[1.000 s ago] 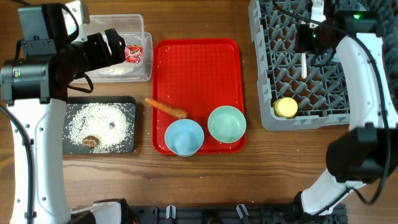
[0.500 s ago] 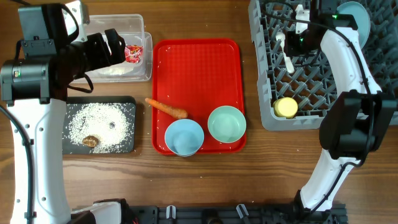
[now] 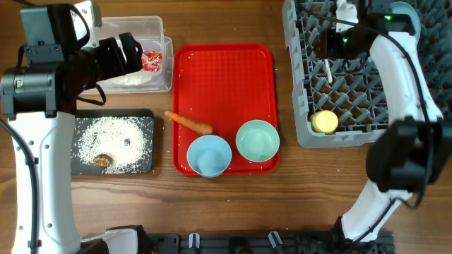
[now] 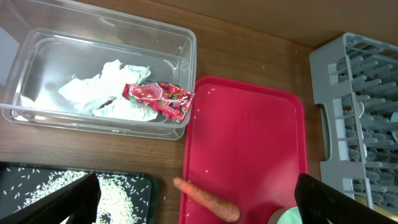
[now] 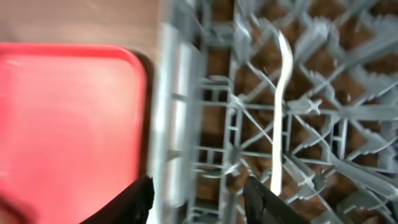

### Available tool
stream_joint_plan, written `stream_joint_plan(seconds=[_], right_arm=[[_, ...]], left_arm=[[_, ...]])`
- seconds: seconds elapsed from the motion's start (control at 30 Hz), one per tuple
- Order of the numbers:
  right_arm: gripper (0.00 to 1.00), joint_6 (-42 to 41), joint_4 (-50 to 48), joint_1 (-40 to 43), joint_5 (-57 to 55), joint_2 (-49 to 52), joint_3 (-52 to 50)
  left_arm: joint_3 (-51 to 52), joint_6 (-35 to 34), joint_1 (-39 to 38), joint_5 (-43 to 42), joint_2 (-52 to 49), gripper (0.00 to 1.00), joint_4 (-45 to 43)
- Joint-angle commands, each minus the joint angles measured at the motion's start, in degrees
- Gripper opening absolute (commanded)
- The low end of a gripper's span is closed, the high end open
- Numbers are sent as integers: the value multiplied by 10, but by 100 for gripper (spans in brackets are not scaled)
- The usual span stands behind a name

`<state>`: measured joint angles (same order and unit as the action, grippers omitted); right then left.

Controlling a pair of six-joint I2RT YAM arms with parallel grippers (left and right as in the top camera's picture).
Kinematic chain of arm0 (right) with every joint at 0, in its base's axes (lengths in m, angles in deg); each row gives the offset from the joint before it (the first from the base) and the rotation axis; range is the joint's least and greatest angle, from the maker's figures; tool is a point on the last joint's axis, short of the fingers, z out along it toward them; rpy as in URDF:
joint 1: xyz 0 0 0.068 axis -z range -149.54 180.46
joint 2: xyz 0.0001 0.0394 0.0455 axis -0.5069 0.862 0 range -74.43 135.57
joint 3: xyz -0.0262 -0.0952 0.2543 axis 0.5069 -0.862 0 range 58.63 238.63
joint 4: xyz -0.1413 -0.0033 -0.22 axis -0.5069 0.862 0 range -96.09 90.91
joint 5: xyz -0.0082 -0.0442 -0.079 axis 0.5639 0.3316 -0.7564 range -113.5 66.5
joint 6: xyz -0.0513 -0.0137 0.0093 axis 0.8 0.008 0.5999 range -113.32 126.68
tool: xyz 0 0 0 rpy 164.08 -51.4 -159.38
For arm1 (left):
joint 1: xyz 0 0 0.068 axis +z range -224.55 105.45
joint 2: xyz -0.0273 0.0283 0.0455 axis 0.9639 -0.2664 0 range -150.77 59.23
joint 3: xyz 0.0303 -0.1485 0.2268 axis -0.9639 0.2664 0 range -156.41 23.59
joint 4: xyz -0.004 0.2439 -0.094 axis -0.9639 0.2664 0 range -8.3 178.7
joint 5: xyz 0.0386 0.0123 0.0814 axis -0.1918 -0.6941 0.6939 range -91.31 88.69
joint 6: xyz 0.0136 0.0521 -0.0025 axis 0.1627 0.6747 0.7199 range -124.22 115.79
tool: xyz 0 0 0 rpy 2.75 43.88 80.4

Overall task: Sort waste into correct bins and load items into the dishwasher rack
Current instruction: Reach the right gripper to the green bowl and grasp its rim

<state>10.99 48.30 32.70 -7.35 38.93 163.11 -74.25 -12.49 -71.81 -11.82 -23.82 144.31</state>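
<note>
My left gripper hangs open and empty above the clear box, which holds the white tissue and red wrapper. The carrot lies across the red tray's left edge, also in the left wrist view. Rice and the brown lump lie in the black tray. The blue bowl and green bowl sit on the red tray. My right gripper is open over the rack's left side. The white spoon lies in the rack beside it. The yellow cup and blue plate are in the rack.
The flat red tray lies between the bins and the rack. Bare wood table runs along the front. The rack's left wall shows between my right fingers.
My right gripper has swung left across the rack, and the spoon now lies farther left in it, free of the fingers. The left arm has not moved.
</note>
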Motion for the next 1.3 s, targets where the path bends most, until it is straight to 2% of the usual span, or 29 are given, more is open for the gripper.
stream_joint_plan(seconds=[0.0, 0.43, 0.63, 0.97, 1.27], right_arm=[[54, -7, 4, -33, 35, -71, 17], [59, -17, 86, -178, 11, -72, 6], [60, -19, 113, -217, 5, -70, -93], [58, -19, 48, -251, 7, -70, -268], [58, -64, -28, -250, -88, -70, -321]], left_arm=[[-7, -3, 3, 1, -4, 100, -2], [-7, -3, 3, 1, -4, 100, -2], [-7, -3, 3, 1, -4, 100, -2], [-7, -3, 3, 1, -4, 100, -2], [-7, -3, 3, 1, -4, 100, -2]])
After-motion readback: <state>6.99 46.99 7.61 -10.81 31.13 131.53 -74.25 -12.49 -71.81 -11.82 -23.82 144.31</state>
